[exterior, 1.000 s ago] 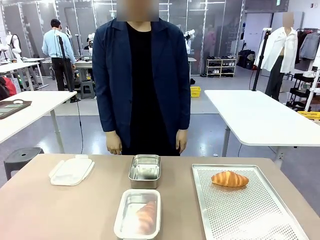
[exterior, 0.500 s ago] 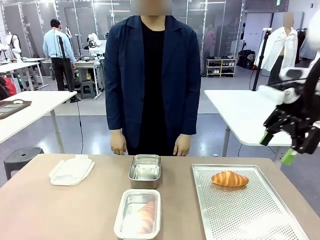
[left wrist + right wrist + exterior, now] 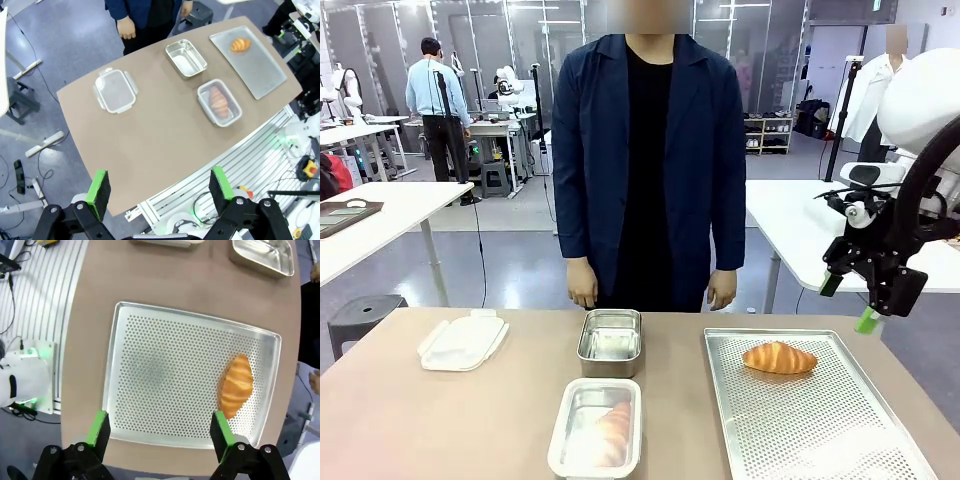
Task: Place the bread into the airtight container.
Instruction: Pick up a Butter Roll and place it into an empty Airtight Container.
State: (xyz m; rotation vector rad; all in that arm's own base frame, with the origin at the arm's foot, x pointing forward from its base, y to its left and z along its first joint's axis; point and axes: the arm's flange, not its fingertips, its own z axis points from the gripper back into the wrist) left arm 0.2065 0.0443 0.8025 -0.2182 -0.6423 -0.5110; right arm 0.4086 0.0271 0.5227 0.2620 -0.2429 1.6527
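Metal tray: bread by 12 o'clock edge, rest bare; right end effector apart over its 2 o'clock corner; left end effector apart too.

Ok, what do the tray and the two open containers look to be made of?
The tray: bare metal, matte silver, punched with small holes. The far container: shiny metal, likely steel, mirror-like walls. The near container, holding bread: probably translucent plastic, given its whitish rounded rim, though its inside glints like metal.
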